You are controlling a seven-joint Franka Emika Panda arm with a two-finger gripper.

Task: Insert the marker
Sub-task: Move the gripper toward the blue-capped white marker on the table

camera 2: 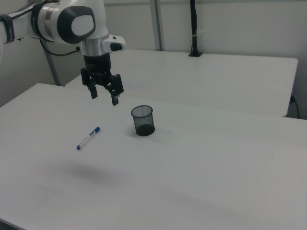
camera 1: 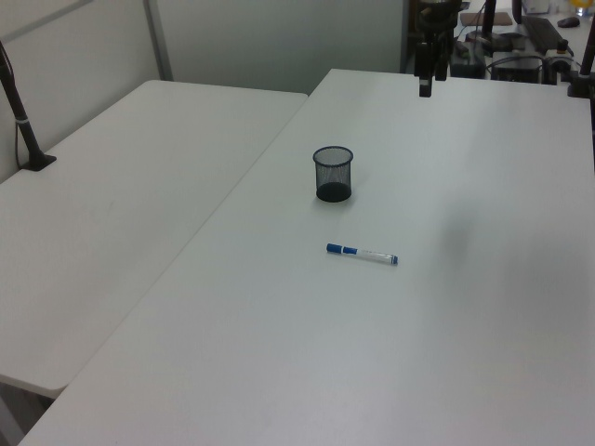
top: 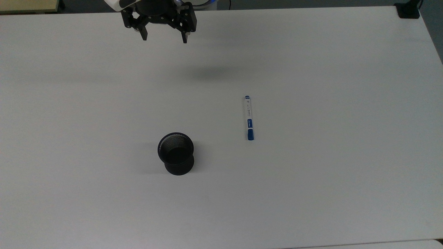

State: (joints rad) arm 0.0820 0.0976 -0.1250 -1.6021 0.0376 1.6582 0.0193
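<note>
Your claw [top: 163, 37] hangs with its fingers spread apart, holding nothing, high over the white surface [top: 311, 180]. The marker [top: 249, 118] lies flat, well apart from it, near the upright black mesh cup [top: 175, 153].

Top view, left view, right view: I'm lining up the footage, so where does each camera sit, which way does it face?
Top view: overhead, looking down on the table; gripper, jaws open.
Left view: raised at one table end, facing the gripper at the far end.
Right view: opposite side, lower, facing the arm.
All share the marker and mesh cup.
</note>
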